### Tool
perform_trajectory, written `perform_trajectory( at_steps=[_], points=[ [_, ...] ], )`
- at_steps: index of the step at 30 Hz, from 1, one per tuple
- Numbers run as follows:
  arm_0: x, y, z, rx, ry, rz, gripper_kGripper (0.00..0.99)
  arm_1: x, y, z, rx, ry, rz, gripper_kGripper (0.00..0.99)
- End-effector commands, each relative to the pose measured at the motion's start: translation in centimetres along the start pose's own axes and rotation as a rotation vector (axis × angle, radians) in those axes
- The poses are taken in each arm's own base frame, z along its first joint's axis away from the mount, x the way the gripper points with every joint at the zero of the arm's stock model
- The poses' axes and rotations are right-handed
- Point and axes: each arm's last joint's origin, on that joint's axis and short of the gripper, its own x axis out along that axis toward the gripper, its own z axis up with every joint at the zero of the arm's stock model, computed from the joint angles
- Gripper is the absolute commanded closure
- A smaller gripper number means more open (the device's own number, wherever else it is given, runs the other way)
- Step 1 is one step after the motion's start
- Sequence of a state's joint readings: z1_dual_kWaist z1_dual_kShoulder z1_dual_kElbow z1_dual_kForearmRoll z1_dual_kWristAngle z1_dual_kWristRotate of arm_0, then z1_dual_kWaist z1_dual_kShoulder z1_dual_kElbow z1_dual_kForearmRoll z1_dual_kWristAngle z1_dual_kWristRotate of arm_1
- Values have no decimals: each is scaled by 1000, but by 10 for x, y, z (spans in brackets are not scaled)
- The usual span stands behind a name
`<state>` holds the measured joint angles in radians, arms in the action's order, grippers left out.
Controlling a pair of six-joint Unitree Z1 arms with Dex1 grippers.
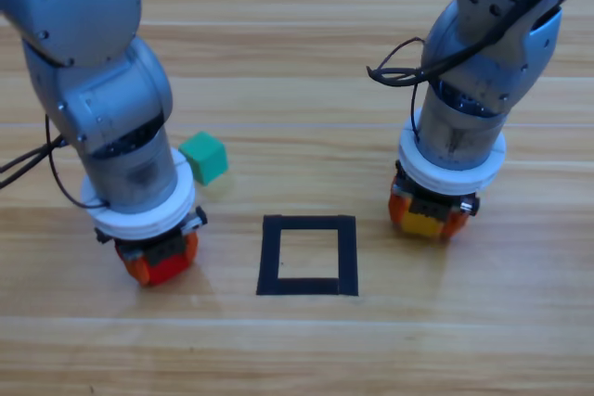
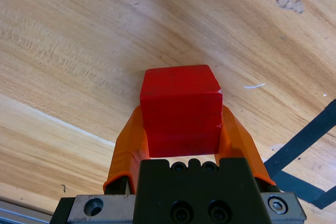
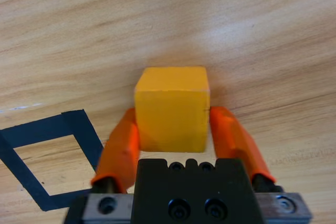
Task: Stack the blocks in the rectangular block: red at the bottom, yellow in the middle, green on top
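The red cube [image 2: 181,108] sits between the orange jaws of my left gripper [image 2: 181,116], which is shut on its two sides. In the high view that gripper [image 1: 160,264] is low over the table, left of the black tape rectangle [image 1: 270,257], with the red cube [image 1: 169,272] showing under it. My right gripper [image 3: 173,111] is shut on the yellow cube [image 3: 172,108], and stands right of the rectangle [image 3: 84,129] in the high view [image 1: 429,220]. The teal-green cube [image 1: 204,157] lies free on the wood behind the left gripper. Nothing lies inside the rectangle.
Both grey arms come down from the top edge, and black cables hang beside each. A corner of the tape rectangle [image 2: 304,140] shows at the right of the left wrist view. Bare wood runs along the front of the table.
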<state>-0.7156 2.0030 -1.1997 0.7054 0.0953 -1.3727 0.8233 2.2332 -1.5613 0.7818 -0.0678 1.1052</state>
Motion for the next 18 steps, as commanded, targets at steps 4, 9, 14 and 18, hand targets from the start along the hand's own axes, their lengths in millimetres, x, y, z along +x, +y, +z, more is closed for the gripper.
perform_trajectory(
  at_steps=[4, 9, 14, 18],
  points=[
    [0, -13, 11, 155, -21, 14, 909, 6, -6, 9, -55, 9, -24, 815],
    [-35, -26, 17, 449, -50, -87, 944, -46, -19, 7, -121, -39, 17, 815],
    [-41, -36, -13, 691, -40, -123, 970, -95, -41, 1, -152, -50, 32, 815],
    [-27, -53, -36, 823, -16, -115, 972, -117, -57, -2, -184, -70, 47, 815]
  ],
)
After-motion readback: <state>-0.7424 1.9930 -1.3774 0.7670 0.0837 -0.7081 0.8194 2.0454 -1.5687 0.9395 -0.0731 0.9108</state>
